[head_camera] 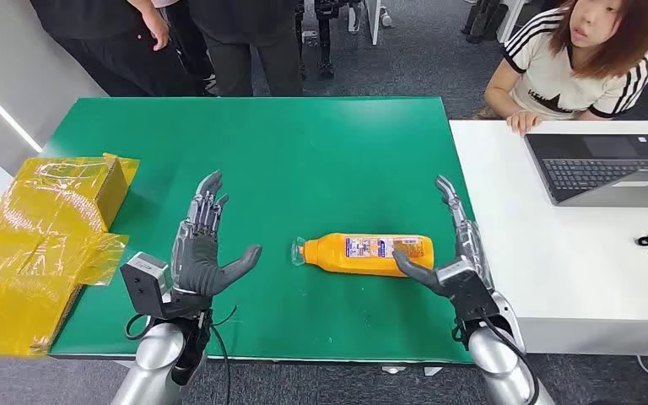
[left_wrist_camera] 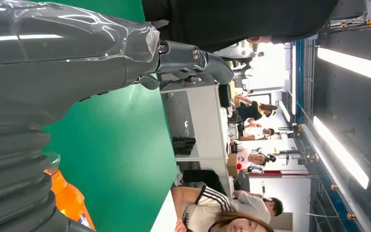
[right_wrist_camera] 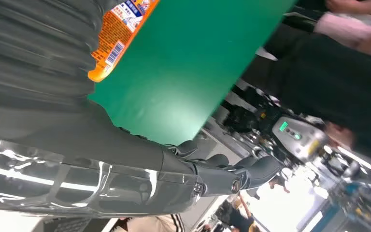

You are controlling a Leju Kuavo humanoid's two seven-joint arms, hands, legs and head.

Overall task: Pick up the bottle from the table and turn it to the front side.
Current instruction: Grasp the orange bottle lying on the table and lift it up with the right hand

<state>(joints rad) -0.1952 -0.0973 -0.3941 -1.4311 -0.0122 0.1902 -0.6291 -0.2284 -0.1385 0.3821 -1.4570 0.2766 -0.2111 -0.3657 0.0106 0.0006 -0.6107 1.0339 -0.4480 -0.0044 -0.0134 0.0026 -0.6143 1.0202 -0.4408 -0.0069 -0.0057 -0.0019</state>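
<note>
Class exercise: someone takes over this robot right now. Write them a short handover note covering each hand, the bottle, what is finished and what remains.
Left hand: open, fingers spread, above the green table, apart from the bottle.
Right hand: open, at the bottle's base end; its thumb is well above the bottle, no grasp yet.
Orange bottle: lying on its side on the table between the hands, cap toward the left hand, label with barcode facing up.
Done: hands positioned either side.
Left: grip the bottle, lift it, turn it to the front side.
</note>
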